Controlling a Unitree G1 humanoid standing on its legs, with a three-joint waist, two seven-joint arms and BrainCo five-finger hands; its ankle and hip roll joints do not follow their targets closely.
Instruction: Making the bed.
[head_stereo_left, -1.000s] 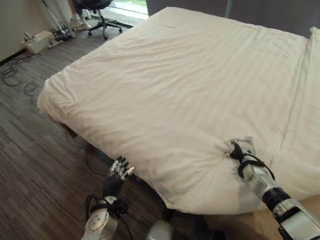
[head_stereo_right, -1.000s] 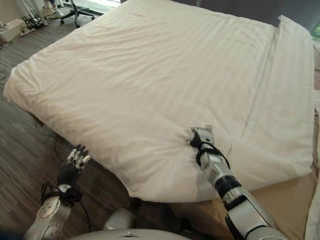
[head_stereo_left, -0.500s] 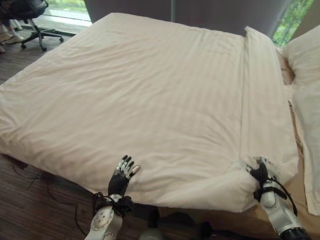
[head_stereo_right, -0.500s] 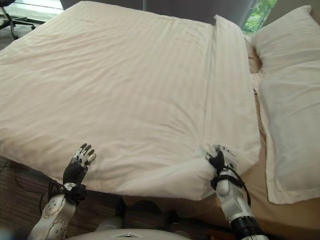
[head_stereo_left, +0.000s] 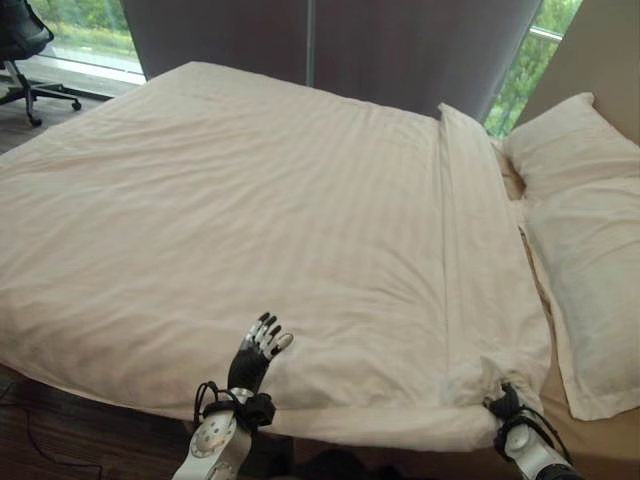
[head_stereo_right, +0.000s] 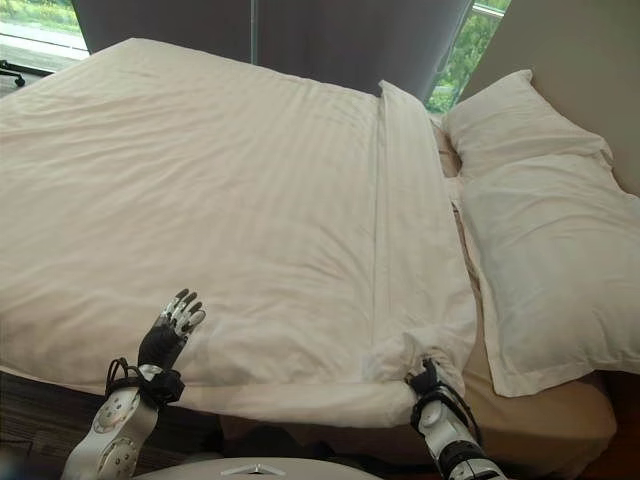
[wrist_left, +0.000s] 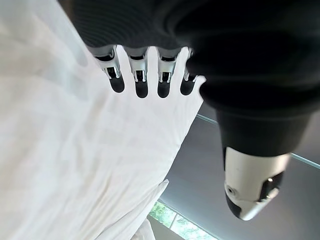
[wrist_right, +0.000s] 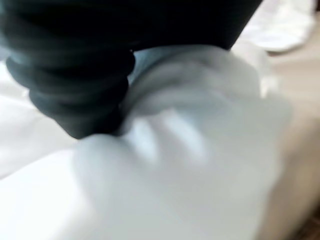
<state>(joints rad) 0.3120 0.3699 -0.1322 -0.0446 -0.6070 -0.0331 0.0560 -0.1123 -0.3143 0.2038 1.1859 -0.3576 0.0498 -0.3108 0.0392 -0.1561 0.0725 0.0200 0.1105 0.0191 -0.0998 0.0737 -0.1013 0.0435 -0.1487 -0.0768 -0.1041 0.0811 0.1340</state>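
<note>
The right hand (head_stereo_right: 428, 384) has gripped the duvet (head_stereo_right: 230, 210) corner near the pillows (head_stereo_right: 540, 220), bunching it there

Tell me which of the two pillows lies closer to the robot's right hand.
The flatter pillow, nearer the robot, is closer to the right hand. The plumper pillow lies beyond it, farther from the robot, next to the window.

Duvet (head_stereo_left: 250, 200): off-white cloth, matt, faintly striped weave, softly creased near the front edge. Pillows (head_stereo_right: 540, 230): same matt white cloth, smooth. Under-sheet (head_stereo_right: 545, 415): tan cloth, matt. Left hand (head_stereo_left: 255, 352): silver fingers of a dull metallic sheen, dark matt tips, dark ribbed rubbery cover on the back. Right hand (head_stereo_right: 430, 385): same dark ribbed cover, matt. Curtain (head_stereo_left: 330, 45): grey cloth, matt, hanging in flat folds. Floor (head_stereo_left: 60, 440): dark wood-grain planks, low sheen.
</note>
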